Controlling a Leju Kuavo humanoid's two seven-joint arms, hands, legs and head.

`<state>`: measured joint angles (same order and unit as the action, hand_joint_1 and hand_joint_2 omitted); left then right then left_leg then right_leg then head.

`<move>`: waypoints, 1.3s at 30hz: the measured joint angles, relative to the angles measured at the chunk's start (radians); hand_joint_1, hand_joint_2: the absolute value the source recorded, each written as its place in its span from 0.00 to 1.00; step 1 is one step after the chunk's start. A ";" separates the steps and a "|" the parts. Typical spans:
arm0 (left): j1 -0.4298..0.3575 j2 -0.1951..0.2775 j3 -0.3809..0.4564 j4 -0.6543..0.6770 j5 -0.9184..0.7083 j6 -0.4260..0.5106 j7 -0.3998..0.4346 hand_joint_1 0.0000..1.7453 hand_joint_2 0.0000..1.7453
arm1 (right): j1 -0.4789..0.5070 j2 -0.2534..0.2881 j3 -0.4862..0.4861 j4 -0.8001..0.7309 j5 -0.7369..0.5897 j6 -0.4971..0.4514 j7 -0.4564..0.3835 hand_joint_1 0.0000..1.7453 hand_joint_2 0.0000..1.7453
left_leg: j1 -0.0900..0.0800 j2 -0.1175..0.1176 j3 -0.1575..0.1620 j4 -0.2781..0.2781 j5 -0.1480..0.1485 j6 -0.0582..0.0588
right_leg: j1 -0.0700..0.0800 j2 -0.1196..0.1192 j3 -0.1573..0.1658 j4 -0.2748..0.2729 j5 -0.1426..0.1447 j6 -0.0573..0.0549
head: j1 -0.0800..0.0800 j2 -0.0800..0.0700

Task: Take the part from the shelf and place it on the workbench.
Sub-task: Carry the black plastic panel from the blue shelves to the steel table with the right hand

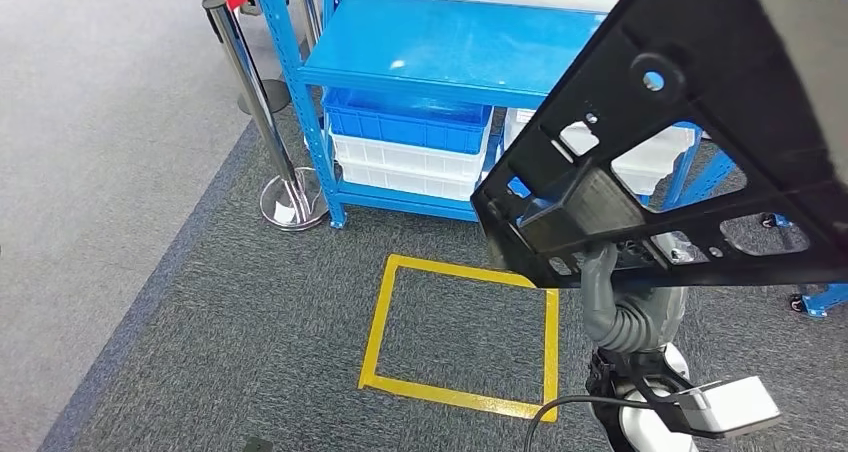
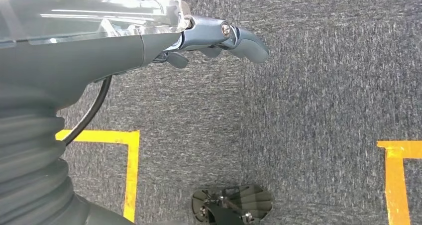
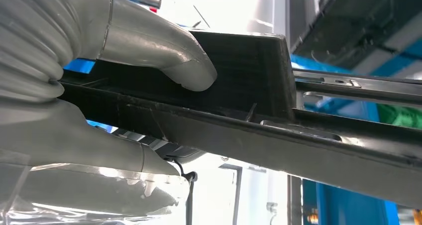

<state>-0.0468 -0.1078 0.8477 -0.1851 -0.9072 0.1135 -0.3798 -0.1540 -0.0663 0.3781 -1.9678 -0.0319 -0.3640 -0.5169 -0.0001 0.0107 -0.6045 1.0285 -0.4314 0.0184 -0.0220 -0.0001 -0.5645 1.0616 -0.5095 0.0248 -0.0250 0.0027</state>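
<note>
Black plastic, the part (image 1: 680, 142) is already off the blue shelf (image 1: 440, 47) in the head view, held up in front of it by the right hand (image 1: 610, 287); no table shows, so placing is left. Left wrist view: the left hand (image 2: 219, 41) hangs over carpet, fingers loosely curled, holding nothing. Right wrist view: the right hand's fingers (image 3: 164, 51) clamp the part's edge.

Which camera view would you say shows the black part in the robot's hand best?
The head view: the black part appears nearly whole, with its holes and ribs, held by the right hand. The right wrist view shows one edge with the thumb on it; the left wrist view looks at carpet.
</note>
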 joint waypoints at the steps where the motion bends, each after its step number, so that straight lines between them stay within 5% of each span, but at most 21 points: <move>1: 0.000 0.000 0.002 0.000 0.000 0.000 0.000 0.00 1.00 | 0.004 0.001 -0.002 -0.002 0.003 -0.006 -0.003 1.00 1.00 | -0.002 0.000 -0.005 0.005 0.002 -0.006 | 0.002 0.001 0.006 -0.017 0.001 -0.006 | 0.000 0.000; 5: 0.002 0.001 0.009 0.000 0.006 0.002 -0.001 0.00 1.00 | 0.022 0.006 -0.006 -0.006 0.018 -0.030 -0.009 1.00 1.00 | 0.000 -0.003 -0.020 0.025 -0.011 -0.029 | 0.002 0.001 -0.006 -0.021 0.020 -0.038 | -0.003 0.000; 8: 0.002 0.001 0.013 0.000 0.007 0.002 -0.001 0.00 1.00 | 0.035 0.011 -0.009 -0.009 0.023 -0.043 -0.013 1.00 1.00 | 0.005 -0.004 -0.076 0.183 -0.120 -0.044 | 0.001 -0.002 -0.022 -0.022 0.035 -0.053 | -0.011 0.000; 10: 0.003 0.001 0.016 0.000 0.007 0.002 -0.001 0.00 1.00 | 0.047 0.013 -0.012 -0.009 0.023 -0.049 -0.015 1.00 1.00 | 0.007 -0.004 -0.098 0.275 -0.161 -0.047 | 0.005 -0.003 -0.036 -0.019 0.043 -0.054 | -0.011 0.000; 12: 0.003 0.001 0.021 0.000 0.008 0.002 -0.001 0.00 1.00 | 0.056 0.015 -0.017 -0.009 0.025 -0.056 -0.017 1.00 1.00 | 0.007 -0.004 -0.050 0.224 -0.134 -0.041 | 0.008 -0.002 -0.046 -0.016 0.050 -0.053 | -0.011 0.000; 14: 0.002 0.002 0.028 0.000 0.010 0.002 -0.001 0.00 1.00 | 0.063 0.017 -0.023 -0.009 0.031 -0.064 -0.019 1.00 1.00 | 0.002 -0.006 0.040 0.081 -0.089 -0.026 | 0.010 -0.001 -0.051 -0.014 0.057 -0.048 | -0.011 0.000; 16: 0.000 0.005 0.032 -0.001 0.011 0.002 -0.001 0.00 1.00 | 0.069 0.018 -0.029 -0.009 0.038 -0.072 -0.021 1.00 1.00 | -0.006 -0.006 0.084 -0.002 -0.071 -0.014 | 0.009 -0.002 -0.054 -0.014 0.065 -0.038 | -0.011 0.000; 20: 0.001 0.005 0.037 -0.002 0.011 0.002 -0.001 0.00 1.00 | 0.079 0.022 -0.037 -0.009 0.044 -0.083 -0.023 1.00 1.00 | -0.006 -0.002 0.079 -0.027 -0.043 0.004 | 0.007 -0.002 -0.062 -0.011 0.063 -0.012 | -0.011 0.000; 24: 0.000 0.004 0.040 -0.002 0.011 0.002 0.000 0.00 1.00 | 0.092 0.025 -0.055 -0.010 0.048 -0.101 -0.026 1.00 1.00 | -0.001 0.001 0.048 -0.035 -0.011 0.017 | 0.007 0.000 -0.138 0.186 -0.076 -0.002 | -0.003 0.000; 26: 0.001 0.004 0.041 -0.002 0.011 0.002 0.000 0.00 1.00 | 0.101 0.025 -0.062 -0.010 0.050 -0.108 -0.027 1.00 1.00 | -0.001 0.001 0.029 -0.028 -0.002 0.015 | 0.005 -0.001 -0.141 0.234 -0.089 0.002 | -0.003 0.000; 29: 0.001 0.001 0.045 -0.002 0.011 0.002 0.001 0.00 1.00 | 0.104 0.026 -0.070 -0.011 0.050 -0.111 -0.028 1.00 1.00 | 0.000 0.001 0.007 -0.009 0.003 0.007 | 0.003 -0.001 -0.027 0.069 -0.024 0.001 | -0.002 0.000; 31: 0.000 0.001 0.049 -0.002 0.012 0.003 0.001 0.00 1.00 | 0.104 0.027 -0.074 -0.013 0.050 -0.113 -0.029 1.00 1.00 | -0.003 0.000 -0.003 0.003 0.006 -0.002 | 0.005 0.001 0.017 -0.012 -0.004 -0.009 | -0.003 0.000; 35: 0.001 0.001 0.056 -0.002 0.019 0.005 0.002 0.00 1.00 | 0.104 0.031 -0.080 -0.013 0.047 -0.113 -0.021 1.00 1.00 | -0.003 -0.002 -0.014 0.012 0.007 -0.027 | 0.006 0.001 0.006 -0.022 0.015 -0.040 | -0.004 0.000; 37: 0.001 0.001 0.058 -0.002 0.021 0.005 0.003 0.00 1.00 | 0.103 0.033 -0.081 -0.013 0.046 -0.112 -0.018 1.00 1.00 | 0.001 -0.004 -0.043 0.084 -0.054 -0.039 | 0.003 -0.002 -0.006 -0.025 0.029 -0.054 | -0.008 0.000; 39: 0.001 0.001 0.060 -0.002 0.021 0.005 0.004 0.00 1.00 | 0.103 0.035 -0.082 -0.010 0.046 -0.112 -0.015 1.00 1.00 | 0.004 -0.004 -0.089 0.218 -0.136 -0.048 | 0.004 -0.002 -0.025 -0.024 0.042 -0.059 | -0.011 0.000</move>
<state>-0.0461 -0.1072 0.9074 -0.1869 -0.8867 0.1183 -0.3754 -0.0507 -0.0314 0.2958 -1.9779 0.0144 -0.4761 -0.5319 0.0042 0.0065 -0.6936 1.2468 -0.5674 -0.0292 -0.0177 -0.0022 -0.5892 1.0375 -0.4678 -0.0338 -0.0365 0.0028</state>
